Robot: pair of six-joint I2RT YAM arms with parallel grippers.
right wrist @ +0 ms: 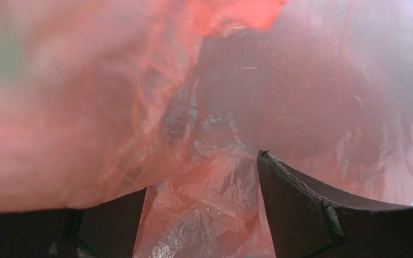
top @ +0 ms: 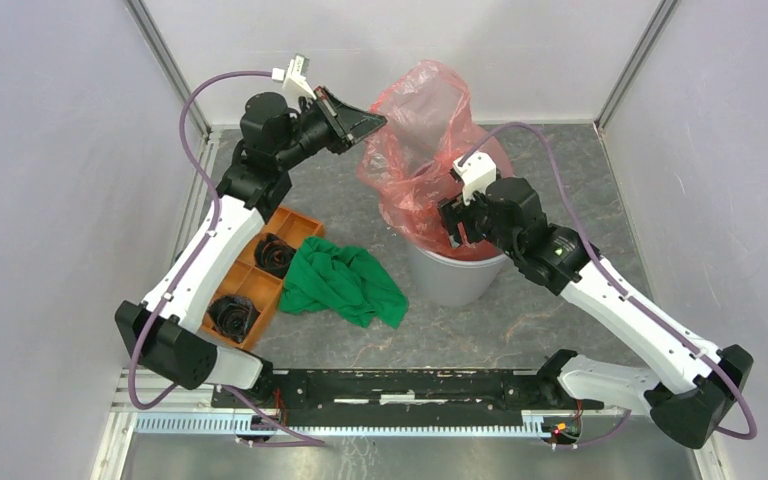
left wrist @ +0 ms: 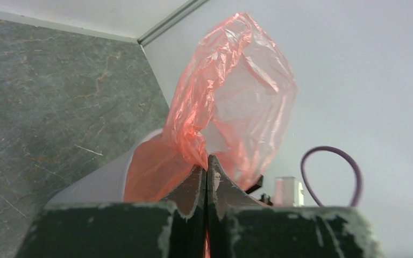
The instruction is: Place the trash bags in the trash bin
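The red-pink trash bag (top: 420, 140) billows up out of the grey-white trash bin (top: 460, 282), with its lower part inside the bin. My left gripper (top: 368, 124) is at the bag's upper left edge, above and left of the bin. In the left wrist view my left gripper (left wrist: 207, 164) is shut on a pinch of the bag's film (left wrist: 236, 97), and the bin's wall (left wrist: 94, 185) shows below. My right gripper (top: 454, 228) is at the bin's mouth, pressed into the bag. In the right wrist view my right gripper (right wrist: 204, 207) is open with loose red film (right wrist: 209, 177) between its fingers.
An orange compartment tray (top: 298, 220) left of the bin holds two black rolls (top: 275, 252). A green cloth (top: 345, 285) lies between the tray and the bin. Enclosure walls stand close on the left, back and right.
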